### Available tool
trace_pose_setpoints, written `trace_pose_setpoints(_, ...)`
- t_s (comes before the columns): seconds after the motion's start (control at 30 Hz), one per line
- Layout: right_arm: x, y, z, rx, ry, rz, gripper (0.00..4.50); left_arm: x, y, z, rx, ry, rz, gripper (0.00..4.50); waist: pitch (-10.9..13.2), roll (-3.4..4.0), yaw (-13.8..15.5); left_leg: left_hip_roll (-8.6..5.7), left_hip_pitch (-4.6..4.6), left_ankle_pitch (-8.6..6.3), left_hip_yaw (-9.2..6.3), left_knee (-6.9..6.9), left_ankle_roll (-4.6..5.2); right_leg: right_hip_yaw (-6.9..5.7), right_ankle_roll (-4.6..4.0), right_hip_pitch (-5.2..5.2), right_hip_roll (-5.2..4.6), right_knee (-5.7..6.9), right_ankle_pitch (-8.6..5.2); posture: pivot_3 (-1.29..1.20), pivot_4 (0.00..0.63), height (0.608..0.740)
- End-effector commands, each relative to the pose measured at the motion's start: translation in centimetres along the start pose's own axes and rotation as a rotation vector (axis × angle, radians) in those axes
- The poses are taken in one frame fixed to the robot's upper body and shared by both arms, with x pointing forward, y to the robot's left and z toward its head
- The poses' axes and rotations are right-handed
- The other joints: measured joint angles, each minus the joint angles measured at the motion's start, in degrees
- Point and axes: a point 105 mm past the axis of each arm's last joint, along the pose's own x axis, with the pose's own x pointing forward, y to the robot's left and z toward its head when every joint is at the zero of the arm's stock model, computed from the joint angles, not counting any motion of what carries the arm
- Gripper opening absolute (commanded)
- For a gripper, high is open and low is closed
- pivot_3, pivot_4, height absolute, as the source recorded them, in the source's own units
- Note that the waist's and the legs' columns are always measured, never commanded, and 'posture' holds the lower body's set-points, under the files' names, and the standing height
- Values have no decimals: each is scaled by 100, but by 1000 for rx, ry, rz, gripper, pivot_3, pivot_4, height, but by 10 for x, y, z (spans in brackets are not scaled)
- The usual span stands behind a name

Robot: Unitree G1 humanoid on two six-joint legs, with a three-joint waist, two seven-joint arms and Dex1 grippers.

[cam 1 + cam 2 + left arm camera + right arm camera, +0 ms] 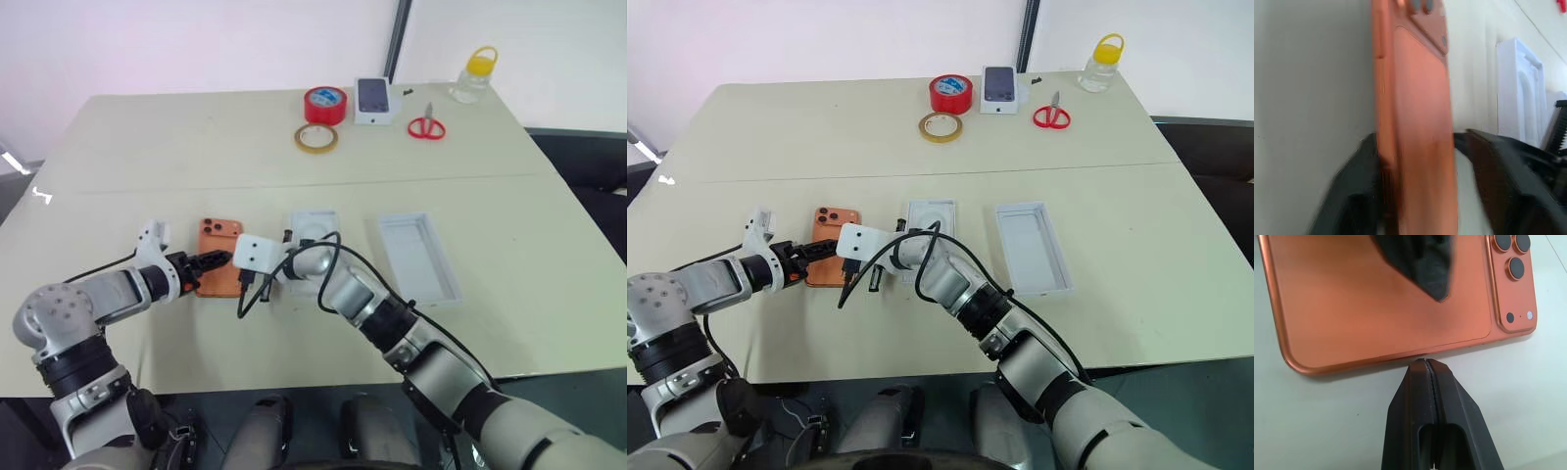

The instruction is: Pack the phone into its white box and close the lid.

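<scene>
The orange phone (217, 238) lies back up on the table, lenses at its far end. My left gripper (216, 260) reaches in from the left, one finger (1418, 264) over the phone's back and the other against its left edge, closing on it. My right gripper (1425, 361) is shut, its tips against the phone's right long edge. The white box (419, 257), a shallow tray with a greyish floor, lies open to the right. Between them sits a thick white piece (313, 227) with a rounded recess, partly under my right arm; I cannot tell if it is the lid.
At the far side of the table stand a red tape roll (325, 104), a yellowish tape ring (316, 138), a small white box printed with a dark phone (374, 100), red scissors (426, 127) and a clear jar with a yellow cap (475, 76).
</scene>
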Motion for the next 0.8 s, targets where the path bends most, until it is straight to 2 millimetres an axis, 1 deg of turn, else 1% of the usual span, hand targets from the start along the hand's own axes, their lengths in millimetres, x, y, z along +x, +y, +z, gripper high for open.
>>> trace_pose_setpoints(0.03,-3,0,9,-22,-27,-8,0,-3,-1,1,-17,-13,-17,900,-1,-2,2,1,0,0,0,0,-1,0,0,-1,1,0,0,0,150,740)
trace_pose_setpoints(0.07,-5,-1,9,-23,-27,-10,0,-2,-2,1,-21,-19,-24,571,-1,-2,3,2,2,0,0,0,-1,0,0,-1,1,0,0,0,150,740)
trace_pose_setpoints(0.1,-7,-2,9,-28,-27,-16,0,-2,-4,2,-21,-25,-34,82,-2,-3,4,2,2,0,0,1,-1,0,0,0,1,0,0,0,150,740)
trace_pose_setpoints(0.2,-17,-7,11,-31,-38,-40,0,-1,-12,6,-34,-49,-68,33,-2,-3,3,2,2,0,0,0,-1,2,0,4,1,0,0,0,150,740)
trace_pose_setpoints(0.33,-42,-19,19,-6,-78,-79,0,2,-25,11,-61,-97,-124,33,-2,-6,36,1,-5,1,0,6,-1,2,0,2,1,0,0,0,150,740)
trace_pose_setpoints(0.43,-72,-25,30,2,-138,-76,0,5,-39,16,-84,-133,-171,33,1,-11,71,0,-15,0,0,8,-1,2,0,0,0,0,0,0,150,740)
trace_pose_setpoints(0.47,-84,-27,32,1,-155,-73,0,6,-46,19,-83,-147,-186,33,4,-16,83,0,-17,0,0,8,-1,2,0,-1,1,-1,0,0,150,740)
trace_pose_setpoints(0.5,-91,-28,33,-1,-163,-70,0,7,-50,21,-83,-157,-195,33,5,-19,109,0,-19,0,0,9,-1,2,0,-1,1,-1,0,0,150,740)
trace_pose_setpoints(0.57,-114,-37,25,40,-160,-83,0,17,-75,26,-69,-176,-225,33,7,-25,153,1,-20,0,0,9,-1,2,0,-2,1,-2,0,0,150,740)
trace_pose_setpoints(0.6,-120,-40,22,56,-155,-88,0,21,-83,28,-70,-185,-232,33,9,-31,185,0,-21,0,1,9,-1,2,0,-2,1,-3,0,0,150,740)
trace_pose_setpoints(0.63,-127,-45,15,84,-138,-107,0,27,-95,26,-68,-174,-254,33,8,-41,186,0,-22,0,0,10,-1,1,1,2,0,-7,0,0,150,740)
trace_pose_setpoints(0.67,-130,-48,10,102,-125,-120,0,30,-101,24,-69,-165,-266,33,8,-44,187,-1,-22,-1,2,11,0,1,1,4,-1,-9,0,0,150,740)
trace_pose_setpoints(0.73,-145,-62,-18,140,-43,-187,0,51,-136,7,-103,-94,-358,33,9,-47,198,-4,-22,-1,4,10,0,1,1,4,-4,-11,0,0,150,740)
trace_pose_setpoints(0.77,-151,-66,-28,150,-13,-211,0,57,-150,0,-118,-70,-390,33,11,-50,219,-5,-22,-1,4,9,1,1,2,4,-6,-12,0,0,150,740)
trace_pose_setpoints(0.8,-155,-68,-33,156,5,-225,0,60,-158,-5,-128,-58,-408,33,19,-62,210,-7,-24,-1,4,10,1,1,2,6,-8,-15,0,0,150,740)
